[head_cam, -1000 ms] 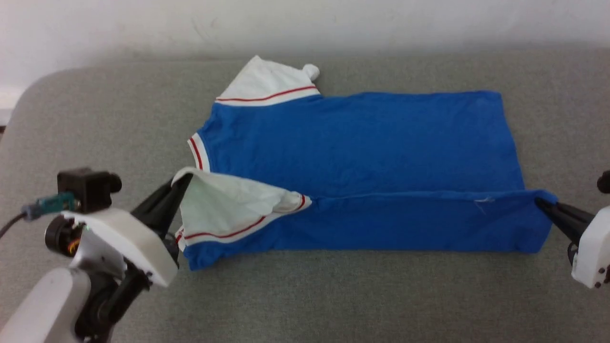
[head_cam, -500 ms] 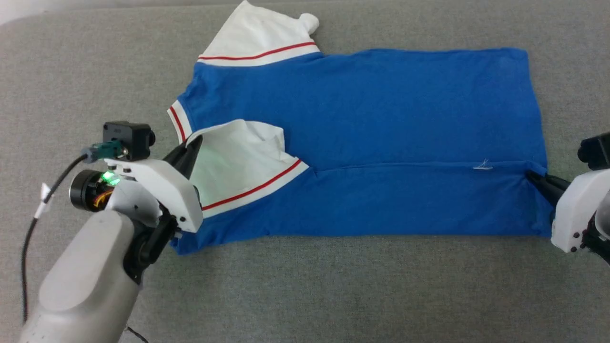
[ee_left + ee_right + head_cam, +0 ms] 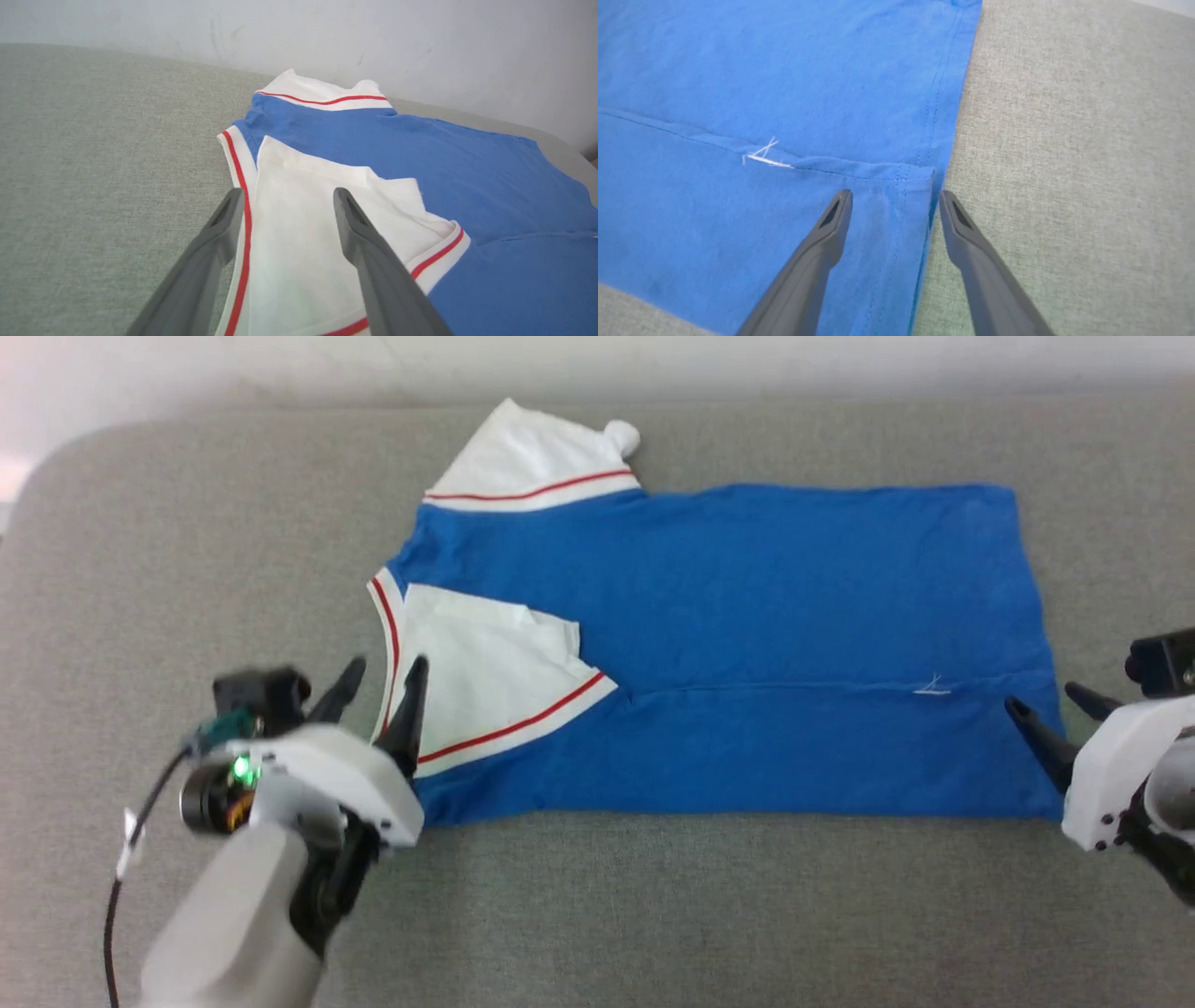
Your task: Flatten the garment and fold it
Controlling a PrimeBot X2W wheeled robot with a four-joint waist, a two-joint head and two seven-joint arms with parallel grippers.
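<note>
My left end effector (image 3: 389, 665) and right end effector (image 3: 1044, 698) just opened, leaving the garment (image 3: 747, 597), near side folded over, toward the far edge of the padded surface (image 3: 653, 915): first fold seemingly done.

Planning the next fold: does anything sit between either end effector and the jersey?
Nothing visible does. The left end effector is open over the garment at its white sleeve; the right end effector is open at its hem corner.
</note>
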